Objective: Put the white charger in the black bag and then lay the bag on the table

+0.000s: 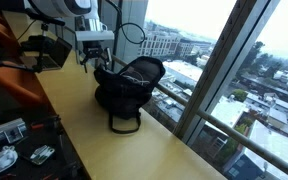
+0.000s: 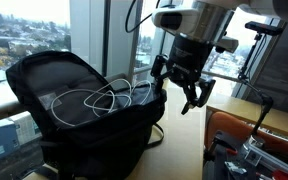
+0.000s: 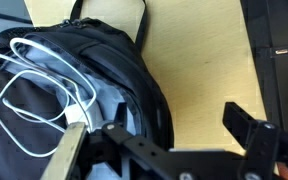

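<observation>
The black bag [image 1: 131, 83] stands on the tan table [image 1: 104, 140] by the window, its top open. It also shows in the other exterior view [image 2: 79, 125] and in the wrist view [image 3: 114, 60]. The white charger's thin cable [image 2: 96, 98] lies in loops in the bag's opening. In the wrist view the cable [image 3: 29, 95] curls over the bag's lining, with the white plug block [image 3: 78, 114] at its end. My gripper [image 2: 178, 84] hangs open and empty just beside the bag, over the table [image 3: 199, 70]. Its fingers [image 3: 179, 135] hold nothing.
The window glass and its frame [image 1: 209, 80] run along the table's far edge, right behind the bag. An orange chair [image 1: 9, 75] and black equipment [image 1: 44, 50] stand near the robot base. Loose gadgets [image 1: 19, 150] lie on a dark surface beside the table.
</observation>
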`<state>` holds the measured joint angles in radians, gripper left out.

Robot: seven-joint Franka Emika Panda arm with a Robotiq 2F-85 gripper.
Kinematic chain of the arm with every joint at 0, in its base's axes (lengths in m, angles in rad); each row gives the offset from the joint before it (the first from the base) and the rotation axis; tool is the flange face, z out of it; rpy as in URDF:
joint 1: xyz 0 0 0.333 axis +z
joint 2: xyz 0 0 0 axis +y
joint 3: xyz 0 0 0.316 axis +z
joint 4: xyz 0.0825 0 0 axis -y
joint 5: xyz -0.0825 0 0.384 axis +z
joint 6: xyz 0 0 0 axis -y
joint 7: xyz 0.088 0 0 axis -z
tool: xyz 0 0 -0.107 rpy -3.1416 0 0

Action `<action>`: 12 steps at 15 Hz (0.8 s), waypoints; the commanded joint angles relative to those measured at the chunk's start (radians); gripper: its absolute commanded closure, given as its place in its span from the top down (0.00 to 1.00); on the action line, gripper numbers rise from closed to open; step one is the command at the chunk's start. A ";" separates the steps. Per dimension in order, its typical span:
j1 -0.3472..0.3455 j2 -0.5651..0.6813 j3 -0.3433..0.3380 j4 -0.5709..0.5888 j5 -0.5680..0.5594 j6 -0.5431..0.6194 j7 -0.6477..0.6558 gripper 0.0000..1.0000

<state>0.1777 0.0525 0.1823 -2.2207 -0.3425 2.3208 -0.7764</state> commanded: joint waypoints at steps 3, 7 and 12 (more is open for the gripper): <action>-0.011 0.026 -0.003 0.015 0.011 0.031 -0.032 0.52; -0.012 0.033 -0.001 0.019 0.011 0.030 -0.032 0.21; -0.010 0.033 0.001 0.022 0.008 0.025 -0.029 0.00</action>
<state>0.1694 0.0763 0.1817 -2.2163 -0.3425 2.3429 -0.7831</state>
